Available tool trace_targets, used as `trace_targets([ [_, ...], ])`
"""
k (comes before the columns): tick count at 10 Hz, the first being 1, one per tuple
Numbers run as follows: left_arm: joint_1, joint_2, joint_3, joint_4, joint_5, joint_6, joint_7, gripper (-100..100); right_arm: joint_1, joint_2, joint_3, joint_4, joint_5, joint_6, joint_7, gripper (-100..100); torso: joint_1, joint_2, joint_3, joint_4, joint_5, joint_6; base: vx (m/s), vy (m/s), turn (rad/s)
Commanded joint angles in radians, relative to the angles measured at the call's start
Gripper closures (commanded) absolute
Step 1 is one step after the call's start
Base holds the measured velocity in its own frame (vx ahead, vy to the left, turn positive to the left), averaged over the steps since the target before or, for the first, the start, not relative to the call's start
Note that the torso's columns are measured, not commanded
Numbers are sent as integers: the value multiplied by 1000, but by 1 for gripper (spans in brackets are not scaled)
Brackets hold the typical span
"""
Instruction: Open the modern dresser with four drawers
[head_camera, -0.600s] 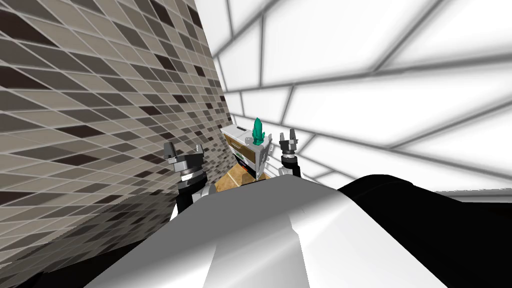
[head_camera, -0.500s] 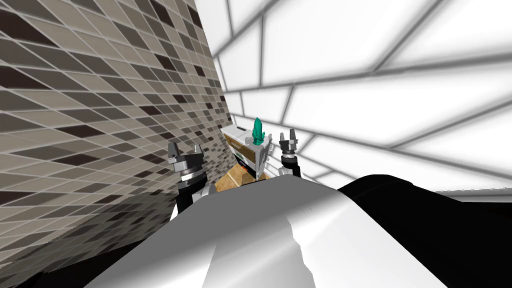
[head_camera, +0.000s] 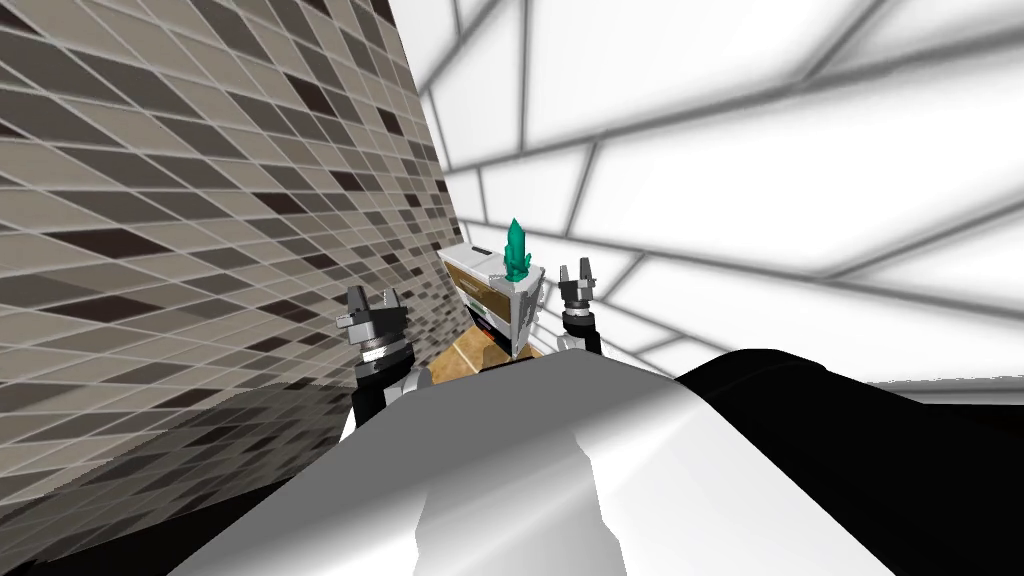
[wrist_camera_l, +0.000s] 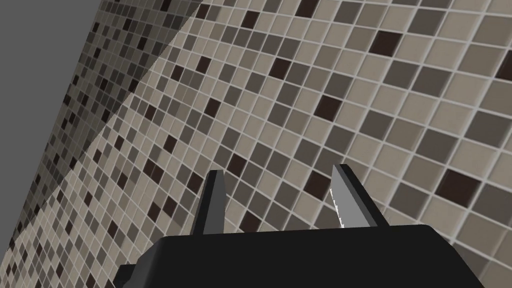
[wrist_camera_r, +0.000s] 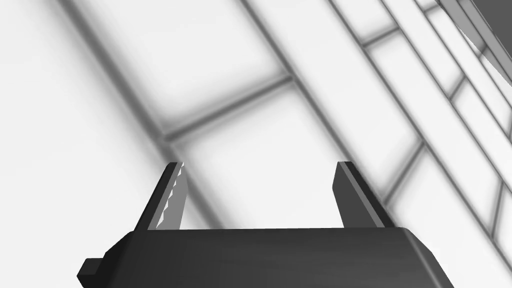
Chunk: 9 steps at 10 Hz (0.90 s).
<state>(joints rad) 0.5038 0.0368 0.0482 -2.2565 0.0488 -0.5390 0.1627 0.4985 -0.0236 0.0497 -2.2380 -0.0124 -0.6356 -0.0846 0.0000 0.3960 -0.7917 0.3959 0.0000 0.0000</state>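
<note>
The dresser (head_camera: 497, 300) stands small and far ahead, a white box with brown drawer fronts, in the corner where the two walls meet. I cannot tell how its drawers stand from here. A green spiky ornament (head_camera: 516, 250) sits on its top. My left gripper (head_camera: 371, 303) is raised left of the dresser and well short of it. In the left wrist view the left gripper (wrist_camera_l: 278, 170) is open with nothing between its fingers. My right gripper (head_camera: 576, 274) is up just right of the dresser. The right gripper (wrist_camera_r: 258, 165) stands wide open and holds nothing.
A wall of small brown and grey mosaic tiles (head_camera: 200, 200) runs close along my left. A wall of large white tiles (head_camera: 750, 180) spreads on the right. A patch of wooden floor (head_camera: 462, 360) leads toward the dresser.
My left gripper's fingers have drawn closer together while staying apart. The head view has rolled and shifted slightly, so I have moved a little. The right arm is unchanged.
</note>
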Motion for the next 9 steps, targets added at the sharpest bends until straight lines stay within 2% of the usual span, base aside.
trace_targets([
  [1, 0, 0, 0, 0, 0, 0, 0, 0, 0, 0, 0, 0, 0, 0, 0, 0, 0, 74, -147, 74, 0, 0, 0, 0, 0],
  [3, 0, 0, 0, 0, 0, 0, 0, 0, 0, 0, 0, 0, 0, 0, 0, 0, 0, 222, -443, 221, 0, 0, 0, 0, 0],
  [4, -6, 33, -9, 20, -5, 2, -2, -100, 0, 0, 0, 0, 0, 0, 0, 0, 0, 295, -590, 295, 0, 0, 14, 19, -71],
  [6, -20, 70, -31, 68, -16, 6, -8, -100, 0, 0, 0, 0, 0, 0, 0, 0, 2, 338, -679, 338, 0, 0, 29, 42, -105],
  [9, -39, 87, -60, 134, -32, 12, -16, -100, 0, 0, 0, 0, 0, 0, 0, 0, 1, 342, -684, 342, 0, 0, 36, 64, -125],
])
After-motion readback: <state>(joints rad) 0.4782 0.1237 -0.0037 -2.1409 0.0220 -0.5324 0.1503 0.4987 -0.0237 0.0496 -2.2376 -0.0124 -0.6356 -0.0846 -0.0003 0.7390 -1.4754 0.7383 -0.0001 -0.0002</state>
